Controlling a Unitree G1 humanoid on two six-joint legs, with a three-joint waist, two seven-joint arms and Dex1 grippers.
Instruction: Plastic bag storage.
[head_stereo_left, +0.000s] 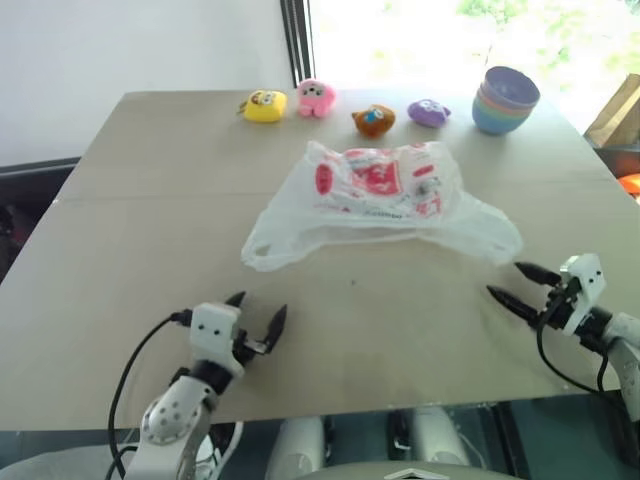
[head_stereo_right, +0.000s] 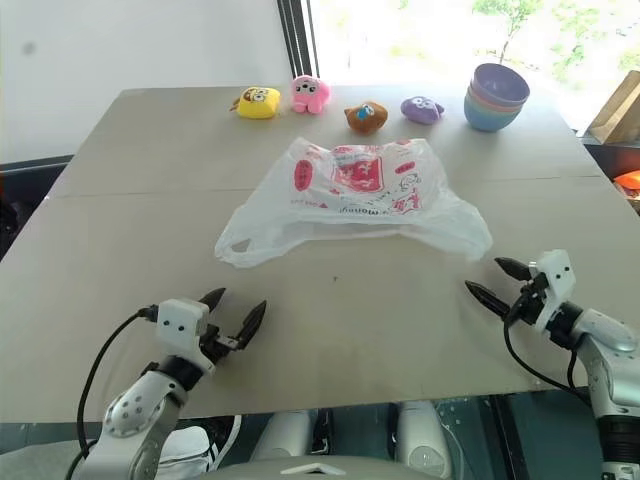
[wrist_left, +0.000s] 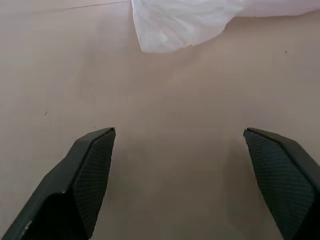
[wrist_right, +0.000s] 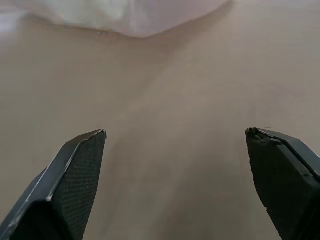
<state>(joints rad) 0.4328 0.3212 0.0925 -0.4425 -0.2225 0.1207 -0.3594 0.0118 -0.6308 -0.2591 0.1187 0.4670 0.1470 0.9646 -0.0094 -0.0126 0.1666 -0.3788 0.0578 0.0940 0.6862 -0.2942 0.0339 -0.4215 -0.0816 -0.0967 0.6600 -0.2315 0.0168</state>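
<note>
Item: crinkly translucent white plastic bag (head_stereo_left: 385, 200) with red print, frame centre. Left gripper (head_stereo_left: 258, 315) and right gripper (head_stereo_left: 518, 283) both wide, empty; each should pinch one handle loop.

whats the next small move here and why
Probably ease both arms forward toward the plastic bag. The left gripper and right gripper are open and empty, short of the bag, which lies spread flat on the table.
</note>
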